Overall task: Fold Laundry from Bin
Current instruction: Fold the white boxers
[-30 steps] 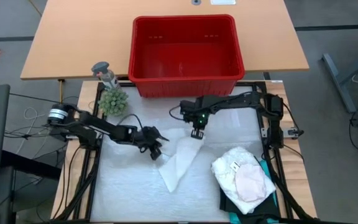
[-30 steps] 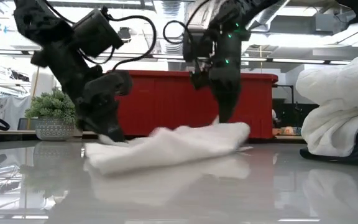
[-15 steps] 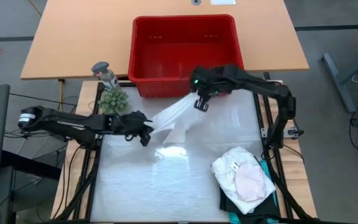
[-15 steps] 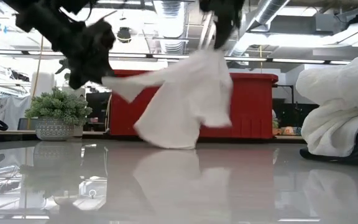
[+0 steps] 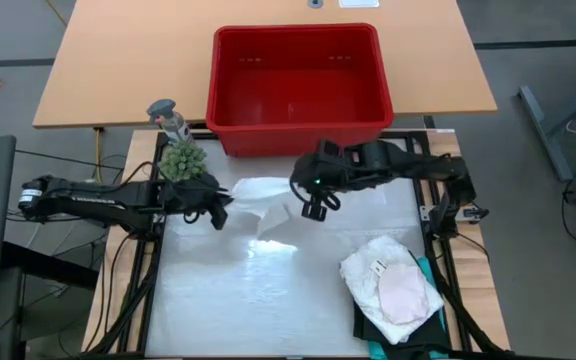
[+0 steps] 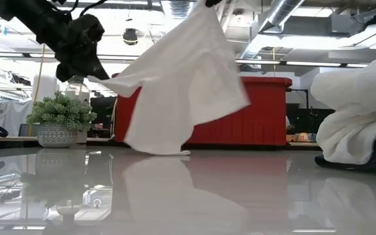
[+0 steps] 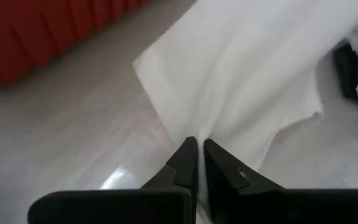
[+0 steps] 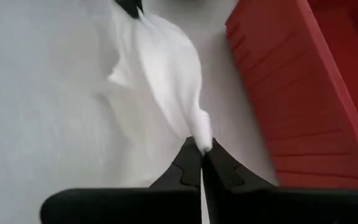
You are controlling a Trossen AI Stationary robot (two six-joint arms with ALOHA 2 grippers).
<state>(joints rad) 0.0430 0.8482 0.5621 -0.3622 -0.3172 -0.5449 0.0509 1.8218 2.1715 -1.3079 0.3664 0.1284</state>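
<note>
Cloth was the whole business at that instant. At the left of the high view stood a small potted plant (image 5: 182, 160) with a grey-topped spray bottle behind it, and just below them the left gripper (image 5: 220, 213) reached in from the left edge, its fingers pinched together on one corner of the small white cloth (image 5: 264, 204). From the table-level camera that cloth (image 6: 178, 91) hung like a sail in the upper middle of the frame, its lowest fold only just brushing the glossy table (image 6: 188, 196).

A second earlier it had lain as a flat, crumpled strip on the tabletop; half a second earlier it was already rising. Now both arms had carried it up and drawn it back toward the bin, so it was stretched out between two held corners. I took that to mean the cloth was being shaken open and squared, ready to be laid down flat for its first fold.

Right of centre the right gripper (image 5: 313, 209) was clamped on the opposite corner, its tips closed on the fabric in its own wrist view. Behind, in the upper middle, the red bin (image 5: 298, 128) looked empty. At the lower right a heap of laundry (image 5: 393, 285), white on top with a teal edge showing, sat waiting.
</note>
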